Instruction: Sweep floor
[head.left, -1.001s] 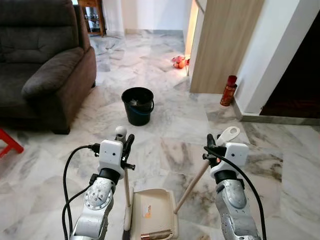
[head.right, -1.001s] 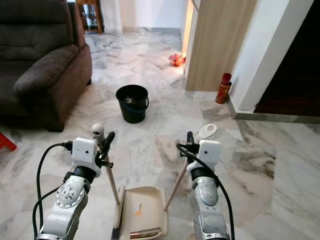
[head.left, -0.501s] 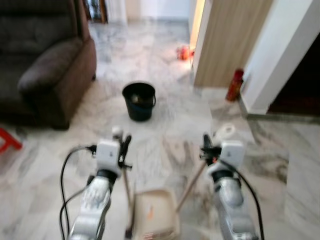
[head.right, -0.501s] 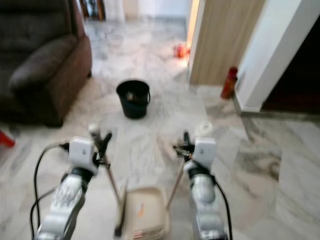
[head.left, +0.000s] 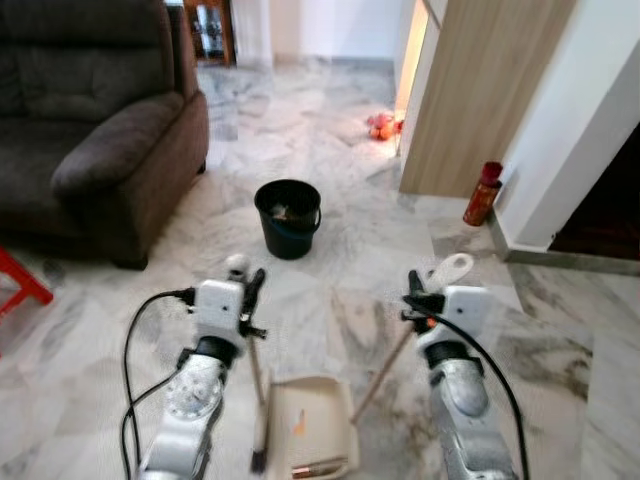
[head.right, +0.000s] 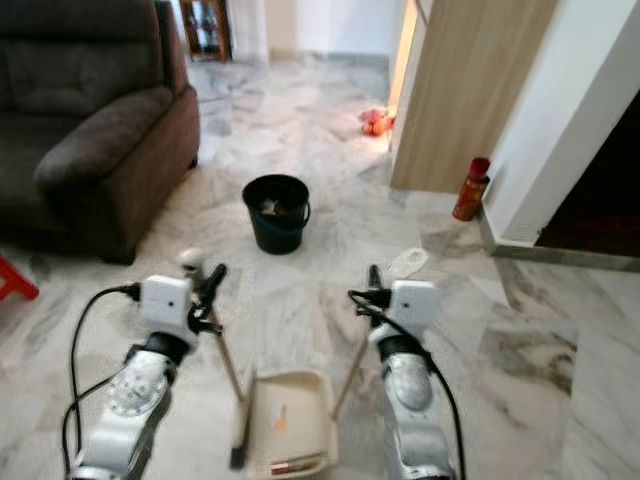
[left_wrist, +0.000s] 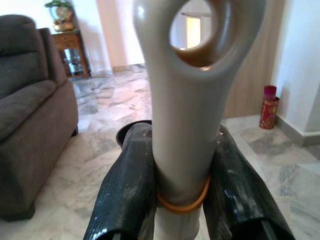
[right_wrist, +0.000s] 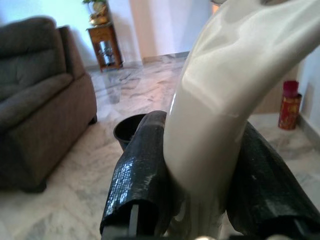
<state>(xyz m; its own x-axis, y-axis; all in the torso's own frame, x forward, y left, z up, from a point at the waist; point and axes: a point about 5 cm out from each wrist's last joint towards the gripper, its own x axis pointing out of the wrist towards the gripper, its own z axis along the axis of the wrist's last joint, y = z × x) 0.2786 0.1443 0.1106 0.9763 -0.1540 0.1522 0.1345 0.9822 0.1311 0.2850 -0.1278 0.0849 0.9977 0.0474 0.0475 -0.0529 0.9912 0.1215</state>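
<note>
At the upper left a dark sofa is sitting on the marble floor, and a black bucket is standing at mid-frame. Low and left of centre, the left hand is clenching the broom handle, its brush lying beside the beige dustpan at the bottom centre. Right of that, the right hand is gripping the dustpan handle, and a red canister is standing by the wall at the right.

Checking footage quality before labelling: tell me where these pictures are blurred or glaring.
Left eye view: mild softness, bright glow at the doorway. Left wrist view: broom handle close and soft. Right wrist view: dustpan handle overexposed, sofa blurred.
</note>
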